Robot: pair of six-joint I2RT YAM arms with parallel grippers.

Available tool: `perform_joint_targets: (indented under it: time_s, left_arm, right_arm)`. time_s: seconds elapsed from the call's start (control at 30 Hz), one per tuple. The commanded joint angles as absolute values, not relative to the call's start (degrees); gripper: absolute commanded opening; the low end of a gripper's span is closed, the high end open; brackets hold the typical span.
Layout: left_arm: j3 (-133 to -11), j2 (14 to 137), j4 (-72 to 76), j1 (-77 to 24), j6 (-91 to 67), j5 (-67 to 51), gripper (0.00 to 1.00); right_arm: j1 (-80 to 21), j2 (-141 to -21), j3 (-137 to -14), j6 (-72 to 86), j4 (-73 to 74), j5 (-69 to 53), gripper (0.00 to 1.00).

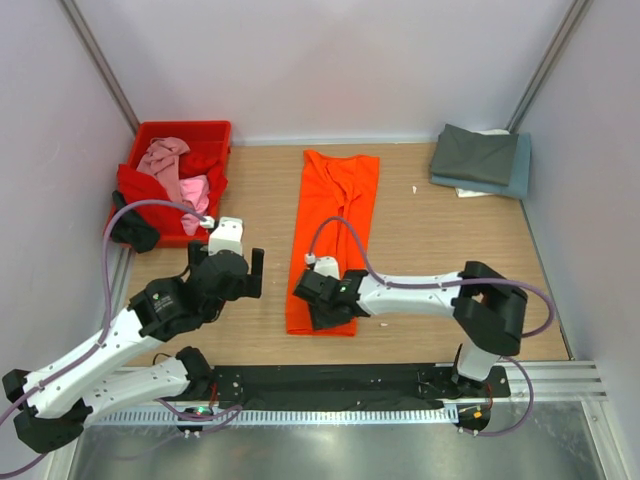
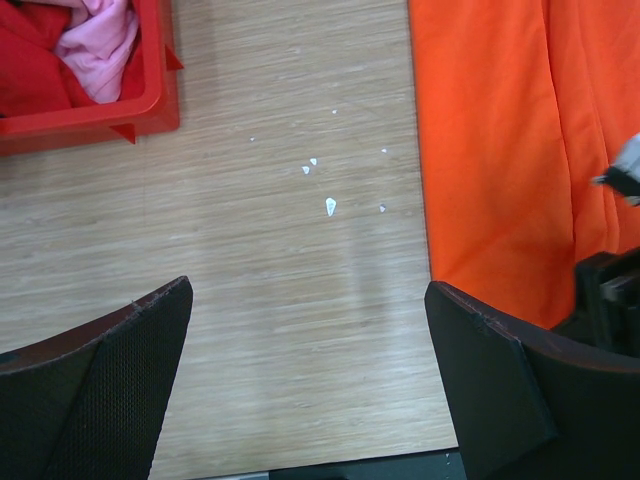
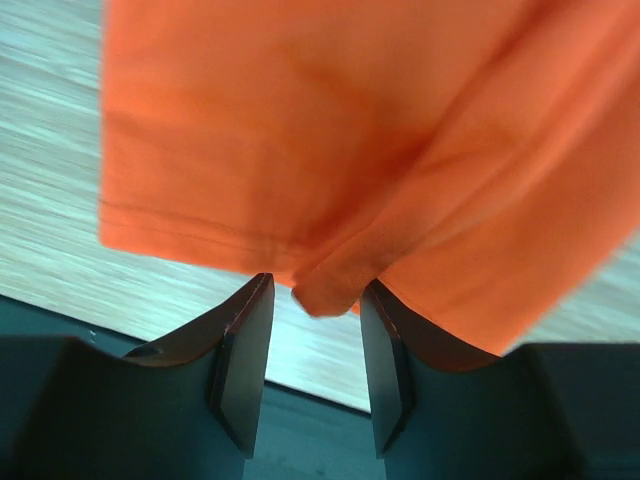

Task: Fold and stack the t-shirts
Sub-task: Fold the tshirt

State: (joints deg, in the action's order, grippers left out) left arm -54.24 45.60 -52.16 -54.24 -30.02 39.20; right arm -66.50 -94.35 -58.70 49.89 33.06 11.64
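A bright orange t-shirt [image 1: 335, 220] lies folded lengthwise into a long strip down the middle of the table. My right gripper [image 1: 325, 300] is at its near end, jaws slightly apart around a small fold of the hem [image 3: 325, 290]; a gap shows beside the cloth. My left gripper [image 1: 250, 272] is open and empty over bare table left of the orange t-shirt [image 2: 500, 150]. A pink t-shirt [image 1: 170, 160] and a red t-shirt [image 1: 140, 187] lie crumpled in the crate. A folded dark grey t-shirt [image 1: 475, 153] lies on a slate blue one [image 1: 520, 172] at the back right.
A rigid red plastic crate [image 1: 185, 128] stands at the back left and shows in the left wrist view [image 2: 150, 100]. Small white specks [image 2: 330, 206] lie on the wood. A black strip [image 1: 330, 380] runs along the near table edge. Walls close in on three sides.
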Motion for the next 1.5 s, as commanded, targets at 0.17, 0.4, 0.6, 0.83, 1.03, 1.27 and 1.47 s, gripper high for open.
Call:
perform_joint_targets:
  time_s: [0.17,0.4,0.6,0.83,1.03,1.27,1.47]
  left_arm:
    - [-54.14,44.47,-52.47,-53.96,-31.64,42.19,1.00]
    - [-54.05,44.47,-52.82,-53.96,-32.96,41.31,1.00]
    - [-51.61,46.31,-50.37,-53.96,-37.96,32.21,1.00]
    - [-42.46,54.22,-39.21,-53.88,-45.69,21.90,1.00]
    - [-37.36,58.97,-32.00,-53.79,-48.24,19.07,1.00]
    - [-27.62,56.96,-23.83,-53.61,-51.76,17.05,0.97]
    - [-23.21,53.27,-21.18,-53.00,-53.35,17.14,0.96]
  right_arm:
    - [-72.68,-103.98,-72.06,36.66,27.96,11.16,0.44]
    - [-73.30,-88.52,-65.93,34.45,26.89,18.35,0.51]
    - [-69.36,-68.17,-51.03,48.40,31.73,26.55,0.57]
    - [-59.59,-56.07,-31.74,58.88,23.21,13.63,0.53]
    - [-59.50,-58.62,-24.88,61.87,10.58,6.34,0.52]
    - [-59.59,-63.54,-21.71,62.67,2.30,4.92,0.52]
    - [-59.59,-64.78,-19.34,63.72,-5.44,5.09,0.53]
